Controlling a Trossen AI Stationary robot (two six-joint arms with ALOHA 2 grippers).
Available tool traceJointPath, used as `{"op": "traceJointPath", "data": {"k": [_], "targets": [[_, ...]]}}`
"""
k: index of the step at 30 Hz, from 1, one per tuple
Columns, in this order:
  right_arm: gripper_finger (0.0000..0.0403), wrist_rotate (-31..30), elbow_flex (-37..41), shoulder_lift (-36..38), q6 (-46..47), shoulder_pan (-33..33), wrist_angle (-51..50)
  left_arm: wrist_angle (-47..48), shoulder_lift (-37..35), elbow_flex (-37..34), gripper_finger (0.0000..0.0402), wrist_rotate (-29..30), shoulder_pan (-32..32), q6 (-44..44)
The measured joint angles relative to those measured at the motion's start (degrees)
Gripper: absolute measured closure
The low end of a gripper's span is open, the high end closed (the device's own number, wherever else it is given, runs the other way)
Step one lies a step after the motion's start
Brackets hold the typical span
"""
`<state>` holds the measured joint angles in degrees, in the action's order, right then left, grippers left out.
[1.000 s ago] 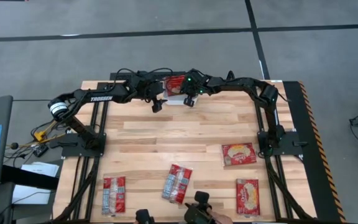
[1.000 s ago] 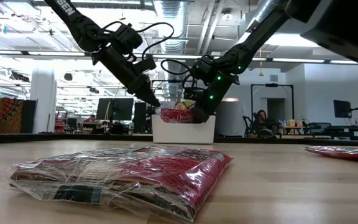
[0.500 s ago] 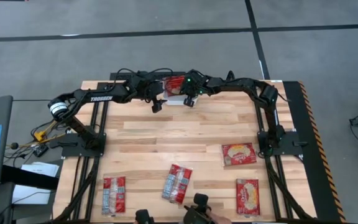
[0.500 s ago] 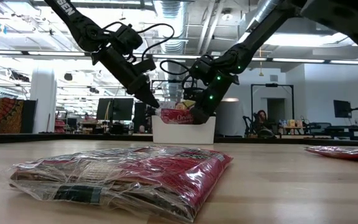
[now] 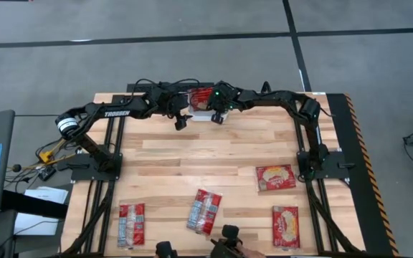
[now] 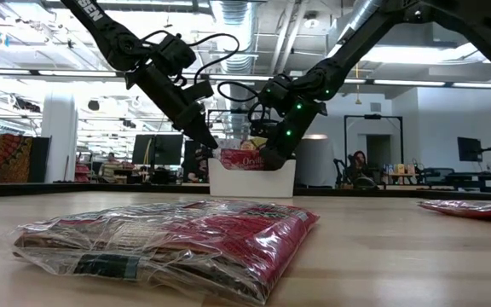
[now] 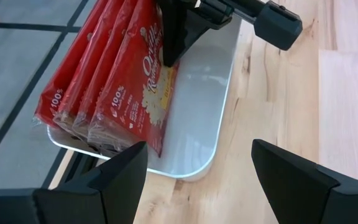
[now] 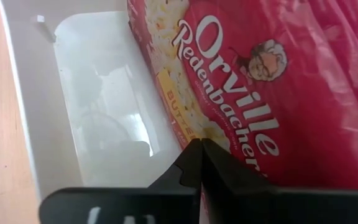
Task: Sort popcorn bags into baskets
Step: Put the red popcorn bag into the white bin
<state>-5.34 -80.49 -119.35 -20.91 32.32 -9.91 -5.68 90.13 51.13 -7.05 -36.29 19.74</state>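
Four popcorn bags (image 5: 205, 212) lie flat on the table (image 5: 192, 154), well apart from each other. One is at the front left, one in the front middle, and two sit on the right side. Three have their long side running front to back.

At the back edge stands the white basket (image 7: 199, 106). Several bags stand up on edge inside it, leaning to one side.

The right gripper (image 7: 178, 34) is down in the basket with its fingers pressed together against the nearest bag. The left gripper (image 5: 180, 122) hangs just beside the basket, fingers spread wide and empty.

The bags look light, soft and crinkly. Their shiny wrap may be slippery. A pinch across a short edge looks best.
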Motion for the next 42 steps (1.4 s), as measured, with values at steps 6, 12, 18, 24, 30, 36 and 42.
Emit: {"op": "traceJointPath", "data": {"k": [6,12,18,24,30,36,42], "targets": [[0.0378,0.06,0.0,0.0,0.0,-0.07,-0.07,0.25,0.0,0.0,0.0123,0.0,0.0,-0.01],[0.0373,0.12,0.0,0.04,-0.11,-0.54,-0.1,0.25,0.0,0.0,0.0123,0.0,0.0,-0.01],[0.0375,-0.68,0.0,0.06,-0.26,-1.42,-0.1,0.23,0.0,0.0,0.0123,0.0,0.0,-0.01],[0.0379,-0.91,0.0,0.15,-0.42,-1.6,0.15,0.23,0.0,0.0,0.0123,0.0,0.0,-0.01],[0.0374,-1.01,0.0,0.74,-0.35,-1.58,-0.42,0.23,0.0,0.0,0.0123,0.0,0.0,-0.01],[0.0382,-1.03,-0.02,4.5,-0.37,-1.6,-0.21,0.23,0.0,0.0,0.0123,0.0,0.01,-0.01],[0.0379,-0.94,-0.02,9.54,-0.12,-2.17,-2.47,0.41,-0.2,0.0,0.0123,0.06,0.3,-0.03]]}}
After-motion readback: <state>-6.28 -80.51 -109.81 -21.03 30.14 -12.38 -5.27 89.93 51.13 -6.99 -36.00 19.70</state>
